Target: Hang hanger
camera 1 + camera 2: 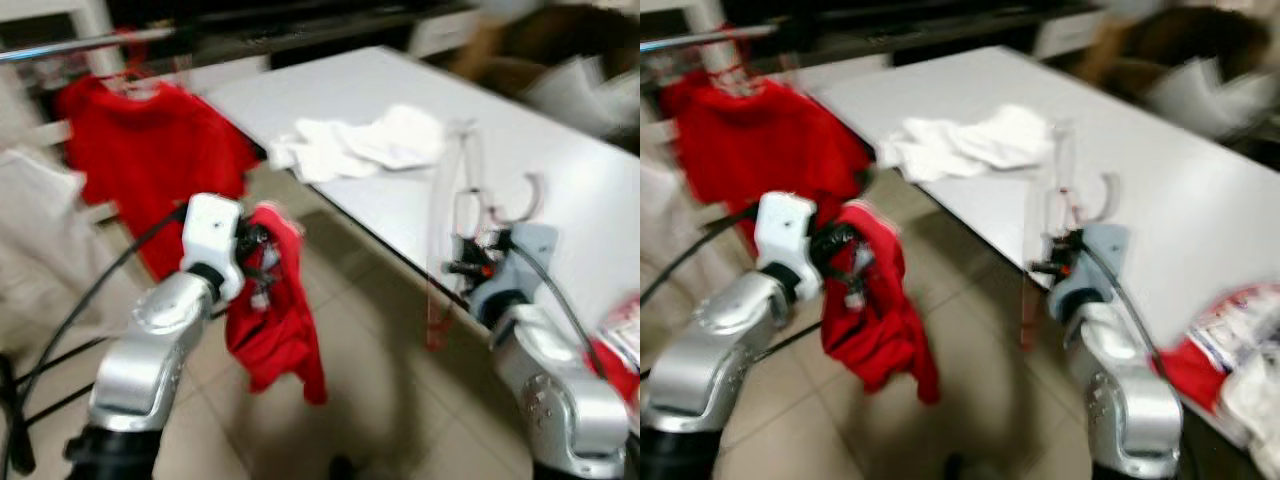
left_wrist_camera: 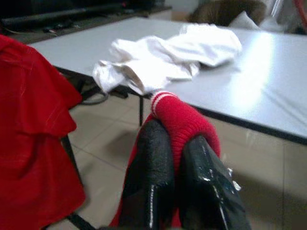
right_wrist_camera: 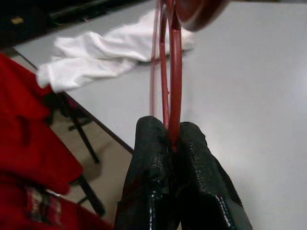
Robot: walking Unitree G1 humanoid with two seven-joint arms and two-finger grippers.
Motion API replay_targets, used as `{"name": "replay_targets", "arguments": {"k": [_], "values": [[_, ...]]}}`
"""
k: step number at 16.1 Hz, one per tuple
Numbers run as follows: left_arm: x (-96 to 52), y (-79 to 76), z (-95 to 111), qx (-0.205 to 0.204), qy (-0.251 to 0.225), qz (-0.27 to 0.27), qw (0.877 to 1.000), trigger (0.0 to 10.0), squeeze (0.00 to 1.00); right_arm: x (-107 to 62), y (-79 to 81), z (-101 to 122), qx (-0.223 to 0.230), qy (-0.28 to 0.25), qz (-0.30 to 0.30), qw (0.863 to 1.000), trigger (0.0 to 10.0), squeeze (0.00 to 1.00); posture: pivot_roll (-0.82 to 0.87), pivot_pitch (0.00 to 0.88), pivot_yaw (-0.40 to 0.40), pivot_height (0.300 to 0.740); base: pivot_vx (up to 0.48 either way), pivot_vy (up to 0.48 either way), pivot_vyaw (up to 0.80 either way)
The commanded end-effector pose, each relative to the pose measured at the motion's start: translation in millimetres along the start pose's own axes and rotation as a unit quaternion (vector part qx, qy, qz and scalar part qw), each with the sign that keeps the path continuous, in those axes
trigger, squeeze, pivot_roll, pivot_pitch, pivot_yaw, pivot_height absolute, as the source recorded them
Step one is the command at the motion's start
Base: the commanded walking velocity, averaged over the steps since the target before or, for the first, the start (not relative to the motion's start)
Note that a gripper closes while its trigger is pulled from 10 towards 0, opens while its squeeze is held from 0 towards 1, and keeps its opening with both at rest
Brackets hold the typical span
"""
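Observation:
A thin red hanger point(image 3: 173, 72) stands upright with my right gripper point(image 3: 172, 139) shut on its lower part, beside the white table's edge; in the left eye view the hanger point(image 1: 440, 210) is motion-blurred. My left gripper point(image 2: 175, 143) is shut on a red garment point(image 2: 184, 115) by its ribbed collar. That garment point(image 1: 275, 335) hangs limp over the tiled floor. A metal clothes rail point(image 1: 80, 45) runs at the far left, and a red shirt point(image 1: 150, 150) hangs from it on a hanger.
A white table point(image 1: 560, 170) stretches from the middle to the right, with crumpled white cloth point(image 1: 360, 140) on it. Red and white items point(image 1: 620, 345) lie at its near right. A pale garment point(image 1: 30, 220) hangs at the far left. Black rack legs cross the floor.

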State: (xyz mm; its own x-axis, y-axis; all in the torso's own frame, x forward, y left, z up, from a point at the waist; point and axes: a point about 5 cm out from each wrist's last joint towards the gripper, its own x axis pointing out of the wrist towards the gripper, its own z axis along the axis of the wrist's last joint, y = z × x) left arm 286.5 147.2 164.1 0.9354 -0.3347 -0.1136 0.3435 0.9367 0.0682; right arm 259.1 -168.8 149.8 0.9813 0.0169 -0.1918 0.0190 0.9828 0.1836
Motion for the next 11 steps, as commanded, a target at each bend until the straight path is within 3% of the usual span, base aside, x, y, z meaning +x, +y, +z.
{"name": "replay_targets", "arguments": {"k": [1, 2, 4, 6, 10, 11], "values": [[1.0, -4.0, 7, 0.004, -0.014, -0.009, 1.0, 10.0, 0.0, -0.4, -4.4, 4, 0.009, -0.006, -0.017, 1.0, 10.0, 0.0, -0.09, 0.051, 0.017, 0.74, 0.0, 0.0, -0.8], [1.5, -3.6, 7, 0.005, -0.013, -0.008, 1.0, 10.0, 0.0, -0.3, -5.8, 5, 0.028, -0.011, -0.028, 0.999, 10.0, 0.0, -0.1, 0.052, 0.018, 0.74, 0.0, 0.0, -0.8], [1.6, -3.3, 7, 0.007, -0.012, -0.006, 1.0, 10.0, 0.0, 0.0, -11.4, 6, -0.026, -0.006, -0.054, 0.998, 10.0, 0.0, -0.09, 0.053, 0.017, 0.74, 0.0, 0.0, -0.8], [1.0, -3.4, 7, 0.01, -0.013, -0.006, 1.0, 10.0, 0.0, 0.0, -8.4, 7, -0.046, -0.009, -0.044, 0.998, 10.0, 0.0, -0.09, 0.053, 0.017, 0.74, 0.0, 0.0, -0.8], [0.6, -3.9, 7, 0.013, -0.014, -0.006, 1.0, 10.0, 0.0, 0.2, -3.5, 10, -0.013, -0.032, -0.04, 0.999, 10.0, 0.0, -0.09, 0.049, 0.012, 0.74, 0.0, 0.0, -0.79], [0.6, -3.8, 7, 0.014, -0.014, -0.006, 1.0, 10.0, 0.0, 0.0, 0.0, 11, 0.022, -0.038, -0.034, 0.998, 10.0, 0.0, -0.09, 0.048, 0.01, 0.74, 0.0, 0.0, -0.8]]}}
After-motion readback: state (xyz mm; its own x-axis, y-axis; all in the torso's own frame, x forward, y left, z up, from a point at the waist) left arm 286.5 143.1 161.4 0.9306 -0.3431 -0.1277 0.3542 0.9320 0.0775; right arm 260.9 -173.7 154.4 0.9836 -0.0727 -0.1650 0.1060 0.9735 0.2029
